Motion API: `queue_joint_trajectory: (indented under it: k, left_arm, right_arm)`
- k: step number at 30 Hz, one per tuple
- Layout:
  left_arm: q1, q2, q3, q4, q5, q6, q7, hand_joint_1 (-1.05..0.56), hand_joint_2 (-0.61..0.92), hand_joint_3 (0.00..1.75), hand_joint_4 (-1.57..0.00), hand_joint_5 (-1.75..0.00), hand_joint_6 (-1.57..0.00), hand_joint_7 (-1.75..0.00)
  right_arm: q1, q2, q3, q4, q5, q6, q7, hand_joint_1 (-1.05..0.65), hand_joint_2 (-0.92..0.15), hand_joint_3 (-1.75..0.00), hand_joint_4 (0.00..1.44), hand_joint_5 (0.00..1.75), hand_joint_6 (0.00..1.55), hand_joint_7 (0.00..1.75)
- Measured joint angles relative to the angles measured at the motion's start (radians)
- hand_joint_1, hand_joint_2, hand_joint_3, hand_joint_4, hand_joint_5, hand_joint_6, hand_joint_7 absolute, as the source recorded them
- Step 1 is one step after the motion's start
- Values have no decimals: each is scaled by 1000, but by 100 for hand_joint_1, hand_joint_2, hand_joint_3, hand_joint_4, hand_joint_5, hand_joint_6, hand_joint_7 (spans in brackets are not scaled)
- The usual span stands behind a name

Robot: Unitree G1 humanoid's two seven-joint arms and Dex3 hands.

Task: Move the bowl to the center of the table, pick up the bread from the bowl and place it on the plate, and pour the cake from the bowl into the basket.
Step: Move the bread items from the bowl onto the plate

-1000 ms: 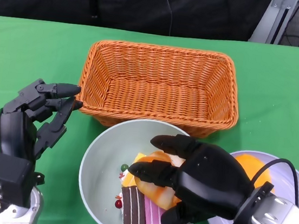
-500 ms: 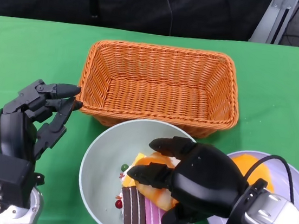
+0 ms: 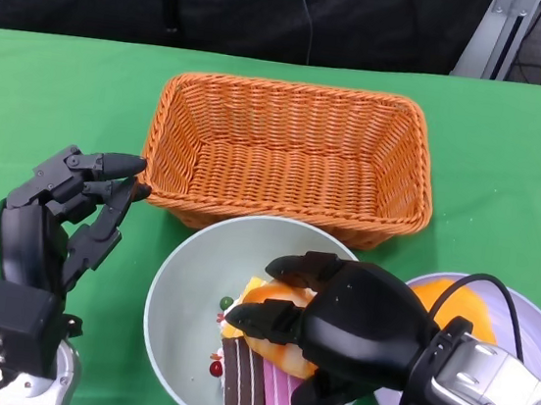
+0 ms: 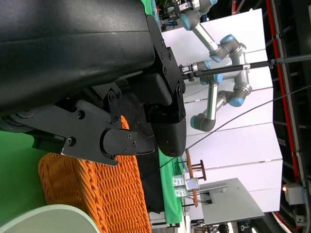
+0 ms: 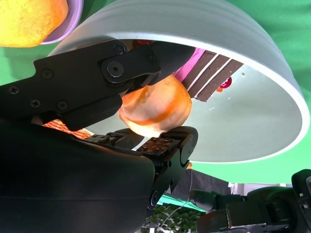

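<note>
Right hand (image 3: pixel 353 331) reaches around bread (image 5: pixel 153 109)

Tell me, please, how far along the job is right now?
The bowl sits mid-table before the basket. The right hand reaches around one bread inside it; another piece lies on the plate. The cake, in the bowl, awaits pouring.

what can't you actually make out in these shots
- Plate: head view, mostly hidden by the right hand and cut by the picture's edge.
- Orange thing on the plate: partly covered by the right forearm; what it is cannot be told.
- Cake: its right part lies under the right hand in the head view.
- Bowl: near rim cut by the bottom edge.
- Left hand: left wrist view shows no held thing.
</note>
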Motion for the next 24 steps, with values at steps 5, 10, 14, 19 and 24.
queue_joint_trajectory:
  k: [5,10,14,19,24]
  left_arm:
    - [7,0,0,-1,5,0,1,-14,92,30,-89,-74,-93,-68]
    - [7,0,0,-1,8,0,0,-14,92,30,-89,-74,-93,-68]
    - [7,0,1,0,7,0,0,-14,92,29,-89,-74,-93,-68]
    - [7,0,1,0,7,0,0,-13,92,29,-90,-74,-93,-68]
    - [7,0,2,0,7,0,0,-14,92,29,-90,-74,-93,-68]
  right_arm:
    - [-3,8,1,31,24,-14,-32,-48,-91,-2,89,10,74,5]
    - [-4,20,1,85,30,-47,-133,-34,-92,-1,109,18,87,6]
    - [-15,26,3,119,30,-66,-185,-25,-88,0,98,72,106,2]
    - [-32,31,4,159,42,-99,-238,-28,-90,0,93,96,116,4]
    - [-37,35,5,194,44,-126,-297,-27,-92,0,89,99,118,3]
